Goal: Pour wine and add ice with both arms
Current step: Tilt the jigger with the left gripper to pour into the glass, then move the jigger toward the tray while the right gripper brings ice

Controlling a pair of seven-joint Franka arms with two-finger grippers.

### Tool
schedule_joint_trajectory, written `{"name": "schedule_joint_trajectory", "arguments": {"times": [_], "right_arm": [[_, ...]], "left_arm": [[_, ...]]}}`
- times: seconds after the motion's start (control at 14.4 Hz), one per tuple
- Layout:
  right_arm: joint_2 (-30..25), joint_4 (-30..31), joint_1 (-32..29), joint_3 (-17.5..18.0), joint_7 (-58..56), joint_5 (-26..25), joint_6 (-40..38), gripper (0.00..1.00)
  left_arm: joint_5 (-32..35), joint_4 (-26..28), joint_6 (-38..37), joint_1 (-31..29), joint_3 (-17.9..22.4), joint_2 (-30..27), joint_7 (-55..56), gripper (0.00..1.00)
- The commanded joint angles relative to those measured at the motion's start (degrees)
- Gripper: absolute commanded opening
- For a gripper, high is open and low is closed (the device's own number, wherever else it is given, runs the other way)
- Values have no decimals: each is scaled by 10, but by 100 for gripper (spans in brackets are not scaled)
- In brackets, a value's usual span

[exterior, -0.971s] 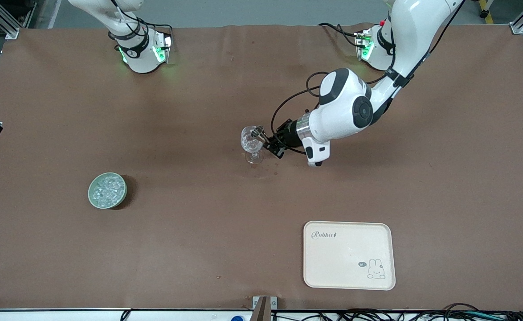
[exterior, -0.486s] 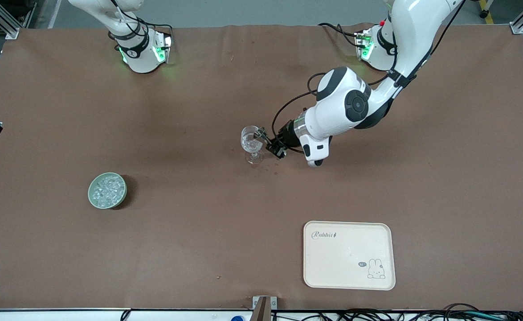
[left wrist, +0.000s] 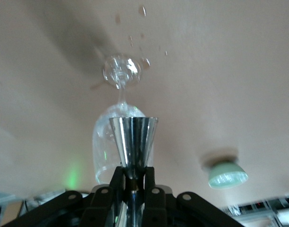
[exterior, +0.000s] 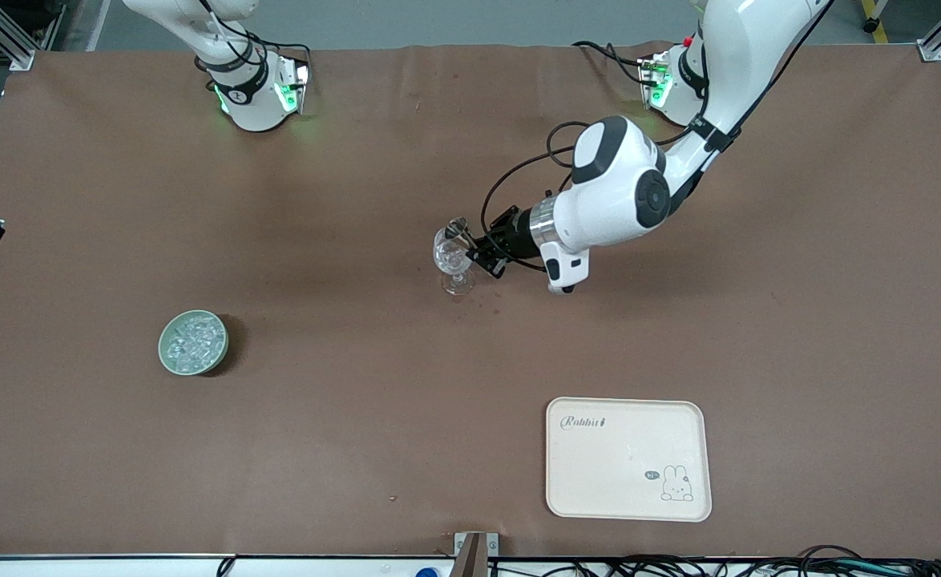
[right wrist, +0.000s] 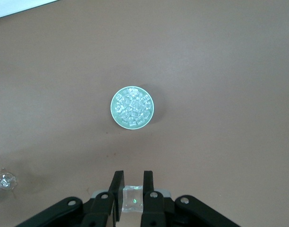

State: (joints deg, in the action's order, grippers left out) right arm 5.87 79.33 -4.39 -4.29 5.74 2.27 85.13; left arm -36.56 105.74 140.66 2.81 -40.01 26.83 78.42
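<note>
Ice: small clear glassy ice chunks (right wrist: 131, 108) heaped in the round pale-green ceramic bowl (exterior: 163, 350), well apart from both claws. I judge them light, hard and slippery; each one wants a pinch across two flat faces.

Held piece: from the right wrist camera I see the right gripper (right wrist: 131, 182) closed on one clear ice cube (right wrist: 132, 197), directly above that bowl. I expect it could squirt out if squeezed off-centre.

Left claw: the left gripper (left wrist: 133, 176) is clamped on the narrow waist of a shiny steel cone-shaped measuring cup (left wrist: 133, 140), tipped at the rim of the clear stemmed wine glass (exterior: 453, 258). The cup looks stiff, smooth and light.

Glass: I take it as fragile and top-heavy; the stem, under the bowl, is where I would hold it. It stands right at the left claw's fingertips, touching or nearly so.

Writing: the cream rectangular plastic tray (exterior: 628, 458), near the front camera and well away from both claws, reads "Rabbit" with a small bunny drawing. Nothing else is legible to me.
</note>
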Motion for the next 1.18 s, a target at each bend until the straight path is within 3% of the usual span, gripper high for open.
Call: {"name": "schedule_joint_trajectory", "arguments": {"times": [0.0, 0.35, 0.76, 0.9, 1.11], "right_arm": [[-19, 22, 3, 7, 4, 11, 2, 0], [-15, 23, 25, 27, 66, 12, 9, 0], [32, 23, 38, 148, 296, 30, 71, 0], [47, 23, 66, 168, 362, 31, 83, 0], [75, 23, 93, 219, 455, 28, 112, 0]], "left_arm": [[-124, 16, -22, -4, 43, -41, -65, 1], [-240, 9, -69, -1, 139, -42, -147, 1], [-393, -2, -133, 4, 290, -18, -270, 1], [-416, -39, -179, 4, 345, 21, -284, 1], [-475, -105, -196, 2, 385, 91, -287, 1]]}}
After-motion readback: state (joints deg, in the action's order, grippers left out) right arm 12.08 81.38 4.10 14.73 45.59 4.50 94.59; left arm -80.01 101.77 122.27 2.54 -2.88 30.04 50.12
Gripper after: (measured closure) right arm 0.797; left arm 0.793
